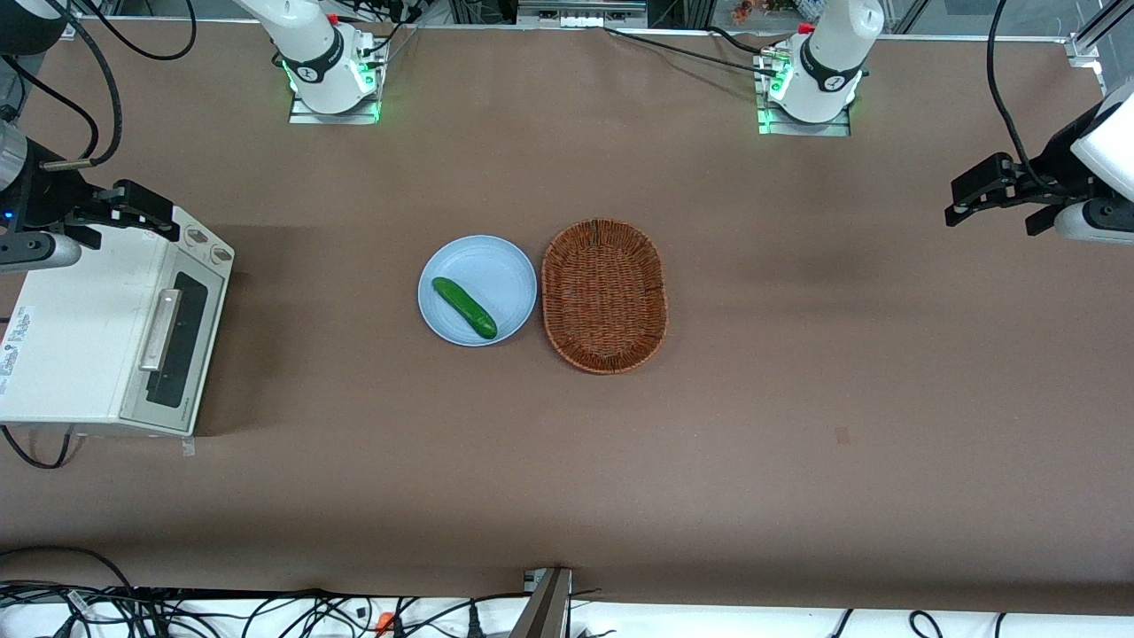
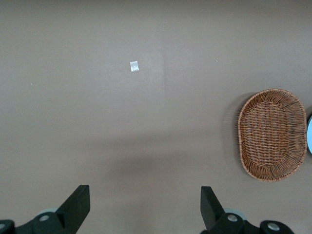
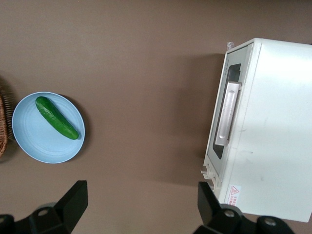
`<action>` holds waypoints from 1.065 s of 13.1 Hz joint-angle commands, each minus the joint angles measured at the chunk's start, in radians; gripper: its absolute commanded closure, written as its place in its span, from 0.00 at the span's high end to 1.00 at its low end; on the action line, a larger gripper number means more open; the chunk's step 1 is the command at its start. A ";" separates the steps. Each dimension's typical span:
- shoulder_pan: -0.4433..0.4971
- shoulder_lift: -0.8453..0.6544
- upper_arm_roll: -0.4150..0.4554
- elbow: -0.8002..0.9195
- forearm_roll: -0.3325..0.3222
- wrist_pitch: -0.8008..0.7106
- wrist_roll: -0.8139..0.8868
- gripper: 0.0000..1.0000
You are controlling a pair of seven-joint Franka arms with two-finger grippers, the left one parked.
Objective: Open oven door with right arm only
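Observation:
The cream-white toaster oven [image 1: 80, 337] stands at the working arm's end of the table. Its oven door [image 1: 182, 341], with a dark glass window and a silver bar handle [image 1: 159, 330], is shut and faces the middle of the table. The right arm's black gripper [image 1: 124, 217] hangs above the oven's end that is farther from the front camera, near the knobs [image 1: 205, 245]. It is open wide and empty, touching nothing. In the right wrist view the gripper [image 3: 142, 190] is over bare table in front of the oven door [image 3: 220, 126] and apart from its handle [image 3: 227, 114].
A light blue plate [image 1: 505, 270] holding a green cucumber [image 1: 463, 307] sits mid-table, beside a wicker basket [image 1: 604, 295]. The plate [image 3: 29, 141] and cucumber [image 3: 56, 117] also show in the right wrist view. The oven's cable [image 1: 31, 452] trails near its corner.

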 commanded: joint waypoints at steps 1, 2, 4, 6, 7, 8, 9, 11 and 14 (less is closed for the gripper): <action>0.001 -0.030 0.000 -0.016 -0.013 -0.028 -0.005 1.00; 0.001 -0.029 -0.001 -0.013 -0.014 -0.032 -0.008 1.00; 0.001 -0.027 0.000 -0.013 -0.014 -0.029 -0.008 1.00; 0.001 -0.027 0.000 -0.013 -0.030 -0.029 -0.006 1.00; 0.001 -0.027 0.002 -0.013 -0.039 -0.033 -0.005 1.00; 0.001 -0.027 0.002 -0.015 -0.040 -0.036 -0.006 1.00; 0.001 -0.026 0.000 -0.015 -0.040 -0.036 -0.008 1.00; 0.001 -0.027 0.000 -0.015 -0.042 -0.039 -0.008 1.00; 0.001 -0.026 0.000 -0.015 -0.044 -0.039 -0.008 1.00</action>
